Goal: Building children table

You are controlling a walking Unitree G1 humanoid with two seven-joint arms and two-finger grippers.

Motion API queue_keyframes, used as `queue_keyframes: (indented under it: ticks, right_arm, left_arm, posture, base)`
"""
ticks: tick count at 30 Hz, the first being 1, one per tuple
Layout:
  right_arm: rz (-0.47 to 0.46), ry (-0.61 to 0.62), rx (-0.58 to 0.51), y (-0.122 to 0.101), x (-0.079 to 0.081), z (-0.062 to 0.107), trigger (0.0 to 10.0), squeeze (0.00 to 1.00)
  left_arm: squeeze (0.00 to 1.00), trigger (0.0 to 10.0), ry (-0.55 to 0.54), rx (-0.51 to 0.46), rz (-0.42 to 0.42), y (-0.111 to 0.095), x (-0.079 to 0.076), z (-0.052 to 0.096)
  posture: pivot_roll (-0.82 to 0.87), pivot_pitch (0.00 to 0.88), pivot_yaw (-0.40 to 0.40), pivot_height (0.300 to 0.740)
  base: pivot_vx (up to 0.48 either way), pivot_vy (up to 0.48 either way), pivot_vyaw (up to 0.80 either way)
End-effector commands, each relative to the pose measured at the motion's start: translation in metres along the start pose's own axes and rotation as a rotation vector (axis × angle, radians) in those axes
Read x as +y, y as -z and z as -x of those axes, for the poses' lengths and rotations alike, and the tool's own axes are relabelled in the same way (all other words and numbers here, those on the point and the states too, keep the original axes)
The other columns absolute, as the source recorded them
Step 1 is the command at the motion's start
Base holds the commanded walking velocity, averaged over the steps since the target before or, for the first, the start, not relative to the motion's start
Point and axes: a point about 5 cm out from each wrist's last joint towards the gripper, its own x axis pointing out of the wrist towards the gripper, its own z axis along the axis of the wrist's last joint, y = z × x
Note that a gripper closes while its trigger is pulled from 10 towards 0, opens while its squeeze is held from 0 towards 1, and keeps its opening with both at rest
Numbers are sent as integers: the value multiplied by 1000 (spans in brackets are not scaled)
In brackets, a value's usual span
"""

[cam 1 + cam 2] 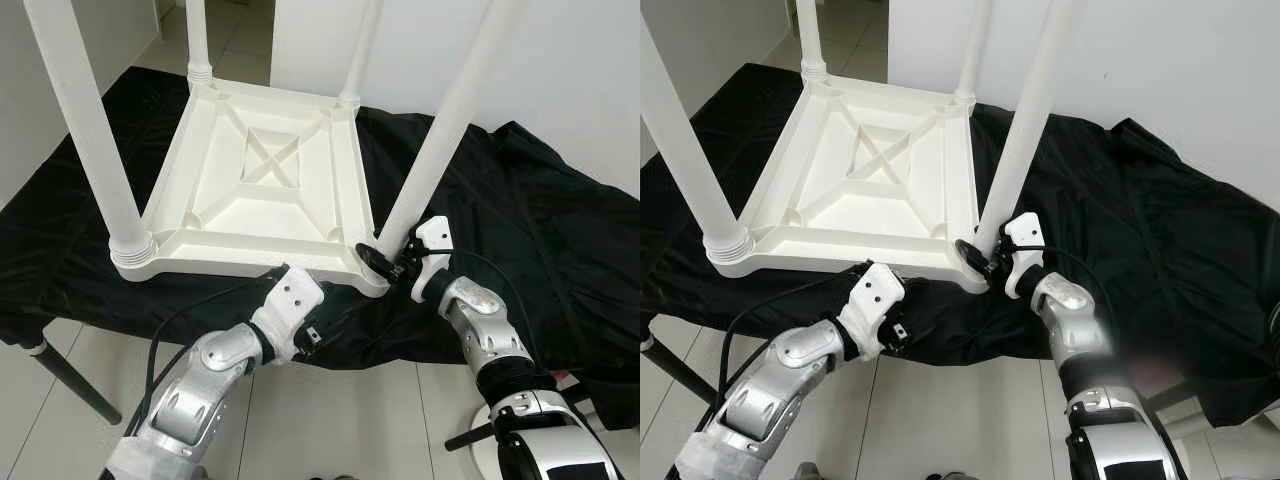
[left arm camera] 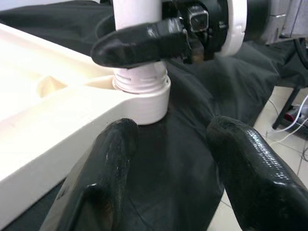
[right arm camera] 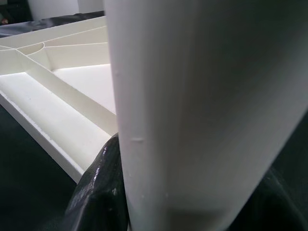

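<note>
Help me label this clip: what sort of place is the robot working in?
Probably a room in a home. A white plastic table lies upside down on a black cloth, above a pale tiled floor beside a plain white wall. The right gripper holds one leg.

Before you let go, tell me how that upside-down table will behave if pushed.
The white table looks like hollow ribbed plastic, so probably light and stiff. On the black cloth it may slide, dragging the cloth. Its tall legs could make it tip; the right hand grips one leg.
</note>
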Motion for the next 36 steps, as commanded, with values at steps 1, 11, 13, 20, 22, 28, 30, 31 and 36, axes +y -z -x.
queue_keyframes:
  ticks: [1,11,13,20,22,28,30,31,36]
  right_arm:
    - [-18,4,49,12,2,5,4275,0]
    - [-116,257,61,18,1,2,10000,0]
    - [-121,294,59,18,3,1,10000,0]
    - [-181,436,52,19,10,-2,10000,0]
    - [-193,475,56,21,13,-3,10000,0]
    - [-204,708,55,23,24,-4,10000,0]
    - [-210,796,56,23,26,-4,10000,0]
    - [-210,796,56,23,26,-4,10000,0]
    - [-232,875,37,17,37,-11,10000,0]
  left_arm:
    - [0,10000,-13,10,2,1,-2,0]
    - [0,10000,-9,18,-4,1,-2,0]
    - [0,10000,-8,20,-5,2,-2,0]
    - [0,10000,-8,21,-2,2,-3,0]
    - [0,10000,-7,21,-1,2,-3,-1]
    - [0,10000,-5,20,0,2,-4,-2]
    - [0,10000,-6,20,-1,2,-3,-2]
    - [0,10000,-6,20,-1,2,-3,-2]
    - [0,10000,-9,19,-9,2,-2,-4]
  posture:
    - [110,110,-137,740]
    - [101,113,-132,740]
    - [101,114,-133,740]
    - [96,115,-133,740]
    - [95,115,-132,740]
    - [93,113,-135,740]
    - [92,112,-134,740]
    - [92,112,-134,740]
    - [95,101,-131,740]
  base:
    - [0,0,0]
    - [0,0,0]
    - [0,0,0]
    - [0,0,0]
    - [0,0,0]
    - [0,0,0]
    - [0,0,0]
    - [0,0,0]
    - [0,0,0]
